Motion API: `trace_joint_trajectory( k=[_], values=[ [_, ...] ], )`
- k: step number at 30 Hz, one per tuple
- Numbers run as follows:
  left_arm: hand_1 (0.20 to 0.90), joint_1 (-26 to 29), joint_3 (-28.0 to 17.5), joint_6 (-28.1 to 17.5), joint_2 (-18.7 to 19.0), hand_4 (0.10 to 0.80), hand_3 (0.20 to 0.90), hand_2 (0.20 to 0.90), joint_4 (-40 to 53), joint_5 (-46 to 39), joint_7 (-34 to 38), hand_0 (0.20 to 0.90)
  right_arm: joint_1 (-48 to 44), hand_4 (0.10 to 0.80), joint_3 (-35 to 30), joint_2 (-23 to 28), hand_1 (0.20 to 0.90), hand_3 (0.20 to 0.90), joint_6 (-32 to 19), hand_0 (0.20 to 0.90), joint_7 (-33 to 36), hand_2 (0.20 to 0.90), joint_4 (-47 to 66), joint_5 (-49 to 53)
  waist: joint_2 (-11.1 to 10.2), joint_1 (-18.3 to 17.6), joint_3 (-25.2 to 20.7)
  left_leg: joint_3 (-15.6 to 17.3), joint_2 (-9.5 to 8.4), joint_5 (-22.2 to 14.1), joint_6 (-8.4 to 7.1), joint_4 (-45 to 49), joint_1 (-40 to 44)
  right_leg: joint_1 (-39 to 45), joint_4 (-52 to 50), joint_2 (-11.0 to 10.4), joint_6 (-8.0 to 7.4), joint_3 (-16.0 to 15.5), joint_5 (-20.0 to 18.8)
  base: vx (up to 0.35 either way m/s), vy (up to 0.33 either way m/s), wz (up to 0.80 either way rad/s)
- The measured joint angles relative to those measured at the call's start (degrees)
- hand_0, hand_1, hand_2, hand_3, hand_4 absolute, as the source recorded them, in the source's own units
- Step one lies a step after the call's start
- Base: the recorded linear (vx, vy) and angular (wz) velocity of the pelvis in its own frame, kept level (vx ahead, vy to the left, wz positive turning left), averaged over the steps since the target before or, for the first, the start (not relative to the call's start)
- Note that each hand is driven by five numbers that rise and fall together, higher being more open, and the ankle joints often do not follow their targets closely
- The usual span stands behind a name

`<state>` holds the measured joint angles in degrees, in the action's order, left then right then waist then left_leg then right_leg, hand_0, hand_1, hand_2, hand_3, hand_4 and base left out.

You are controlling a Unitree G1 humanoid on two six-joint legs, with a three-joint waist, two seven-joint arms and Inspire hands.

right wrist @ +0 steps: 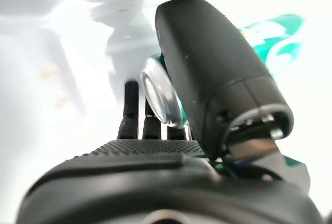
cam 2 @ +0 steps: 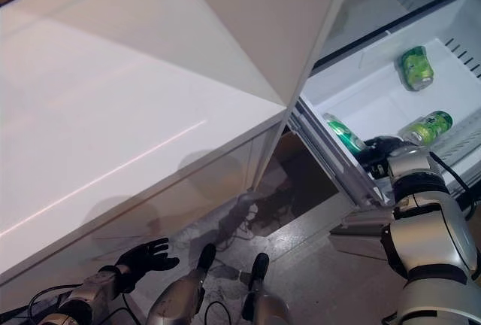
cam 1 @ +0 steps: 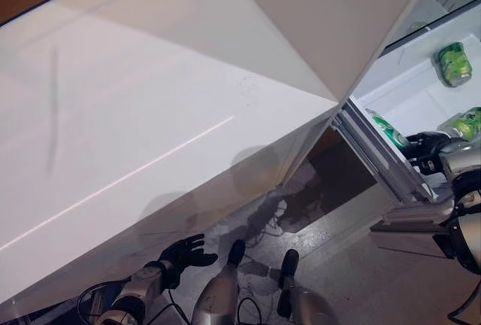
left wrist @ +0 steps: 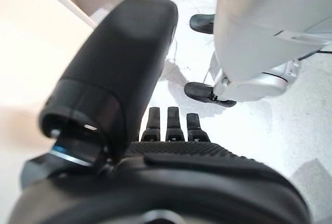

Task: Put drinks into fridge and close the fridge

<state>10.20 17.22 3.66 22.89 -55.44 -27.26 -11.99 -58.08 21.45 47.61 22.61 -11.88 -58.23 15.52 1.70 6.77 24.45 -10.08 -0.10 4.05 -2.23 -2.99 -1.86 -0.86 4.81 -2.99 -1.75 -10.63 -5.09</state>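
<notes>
Three green drink cans are at the fridge, drawer still wide open.
Two glossy green aluminium cans already lie on their sides in the smooth white plastic fridge drawer. The right hand reaches in at the drawer's front edge, fingers and thumb opening round a third green cylindrical can, letting it go. The left hand hangs low with fingers spread, empty. The pulled-out fridge drawer remains to be shut.
</notes>
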Motion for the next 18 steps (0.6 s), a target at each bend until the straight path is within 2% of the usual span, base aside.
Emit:
trace_joint_trajectory(
  k=[5, 8, 10, 15, 18],
  values=[
    [0.9, -0.6, -1.2, 0.0, -0.1, 0.8, 0.9, 0.9, -0.1, 0.1, 0.1, 0.9, 0.2, 0.8, -0.4, 2.9, 0.9, 0.9, -3.1, 0.9, 1.9, 0.9, 10.5, 5.1, -0.3, -0.9, 0.1, 1.2, 0.12, 0.0, 0.06, -0.2, 1.1, 0.5, 0.0, 0.1, 0.05, 1.2, -0.4, 0.042, 0.017, -0.13],
    [0.9, -1.3, -2.5, 0.0, -0.4, 0.8, 0.9, 0.9, -0.3, 0.2, 0.3, 0.9, 0.3, 0.8, -3.1, 4.7, 0.9, 0.9, -4.6, 0.9, 5.1, 0.9, 15.4, 7.6, -0.8, -1.1, 0.1, 1.8, 0.06, -0.1, 0.13, -0.3, 2.1, 1.2, 0.0, 0.0, -0.05, 1.8, -0.5, 0.043, 0.027, -0.11],
    [0.9, -2.1, -2.8, 0.0, -0.5, 0.8, 0.9, 0.9, -0.7, 0.6, 0.2, 0.9, 0.8, 0.8, -5.8, 4.9, 0.9, 0.9, -5.3, 0.9, 8.0, 0.9, 18.3, 9.5, -1.6, -2.0, -0.2, 2.0, 0.05, -0.1, 0.23, -0.4, 2.8, 1.8, 0.0, 0.0, -0.08, 2.0, -0.5, 0.068, 0.032, -0.07],
    [0.9, -3.9, -4.4, -0.3, -1.4, 0.8, 0.9, 0.9, -3.9, 1.9, 0.1, 0.9, 7.1, 0.8, -16.3, 4.9, 0.9, 0.9, -11.6, 0.9, 17.6, 0.9, 26.1, 13.0, -4.0, -3.9, -2.5, 3.8, 0.08, -0.4, 0.59, -1.2, 4.9, 2.8, 0.0, 0.0, -0.32, 3.8, -0.4, 0.084, 0.036, -0.17],
    [0.9, -4.3, -4.4, -0.3, -2.3, 0.8, 0.9, 0.9, -5.1, 2.9, 0.1, 0.9, 12.4, 0.8, -22.3, 4.9, 0.9, 0.9, -15.0, 0.9, 23.8, 0.9, 29.7, 15.0, -4.0, -4.1, -4.2, 5.0, -0.01, -0.6, 0.94, -1.6, 6.0, 3.0, 0.0, -0.1, -0.52, 5.1, -0.4, 0.122, 0.037, -0.2]
  ],
)
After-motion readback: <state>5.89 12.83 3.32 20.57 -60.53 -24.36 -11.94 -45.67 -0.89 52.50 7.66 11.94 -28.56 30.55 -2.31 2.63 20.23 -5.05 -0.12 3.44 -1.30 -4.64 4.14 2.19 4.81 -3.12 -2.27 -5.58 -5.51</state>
